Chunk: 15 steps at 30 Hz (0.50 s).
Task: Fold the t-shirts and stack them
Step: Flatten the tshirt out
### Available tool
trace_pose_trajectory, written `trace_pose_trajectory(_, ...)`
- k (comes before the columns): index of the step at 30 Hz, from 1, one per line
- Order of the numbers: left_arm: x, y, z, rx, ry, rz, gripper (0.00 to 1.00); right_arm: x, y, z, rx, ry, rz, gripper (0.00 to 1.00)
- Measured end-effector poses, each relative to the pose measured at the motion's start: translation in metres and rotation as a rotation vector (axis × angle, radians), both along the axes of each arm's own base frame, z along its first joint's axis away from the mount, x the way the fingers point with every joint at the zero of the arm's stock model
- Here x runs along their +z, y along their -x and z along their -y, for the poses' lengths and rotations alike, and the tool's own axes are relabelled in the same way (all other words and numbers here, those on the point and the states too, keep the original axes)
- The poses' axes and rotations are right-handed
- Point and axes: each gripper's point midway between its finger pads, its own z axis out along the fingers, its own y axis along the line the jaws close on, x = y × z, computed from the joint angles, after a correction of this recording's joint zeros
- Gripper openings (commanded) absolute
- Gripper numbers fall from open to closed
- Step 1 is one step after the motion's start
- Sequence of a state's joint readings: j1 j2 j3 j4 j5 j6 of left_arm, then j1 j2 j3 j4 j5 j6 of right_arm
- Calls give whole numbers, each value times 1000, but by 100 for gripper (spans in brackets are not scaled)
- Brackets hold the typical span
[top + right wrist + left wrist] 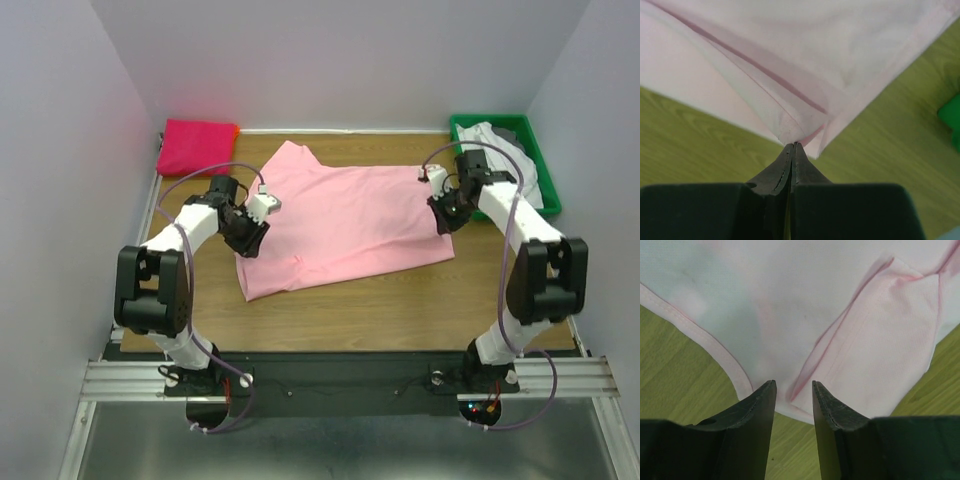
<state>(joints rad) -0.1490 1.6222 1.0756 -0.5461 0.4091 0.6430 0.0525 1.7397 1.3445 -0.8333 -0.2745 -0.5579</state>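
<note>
The left claw (792, 390) stands spread, its dark fingers straddling the stitched hem of the light pink t-shirt (350, 215); only its wrist view shows that gap. The right claw (792, 146) is pressed together on a corner, pinching the thin knit into creases. The shirt lies mid-worktop (400, 310) on wood grain. Far left sits a folded hot pink t-shirt (197, 146). Far right, a green bin (470, 125) holds white and grey cloth (490, 135), partly hidden by the arm.
</note>
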Motion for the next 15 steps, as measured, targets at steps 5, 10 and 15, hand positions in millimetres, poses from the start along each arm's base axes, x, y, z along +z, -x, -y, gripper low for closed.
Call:
trace_pose_trajectory(5,-1,16,-3,-26,-10,-1,46,25,58,15,65,73,73,1)
trace_pose_trajectory(10,-12,38,-8,-49,-26,-29,46,-6,132,38,166,196,-10,1)
trace_pose_trajectory(15,-11,57,-14,-66,-41,-17,46,-37,178,56,261,282,-115,3)
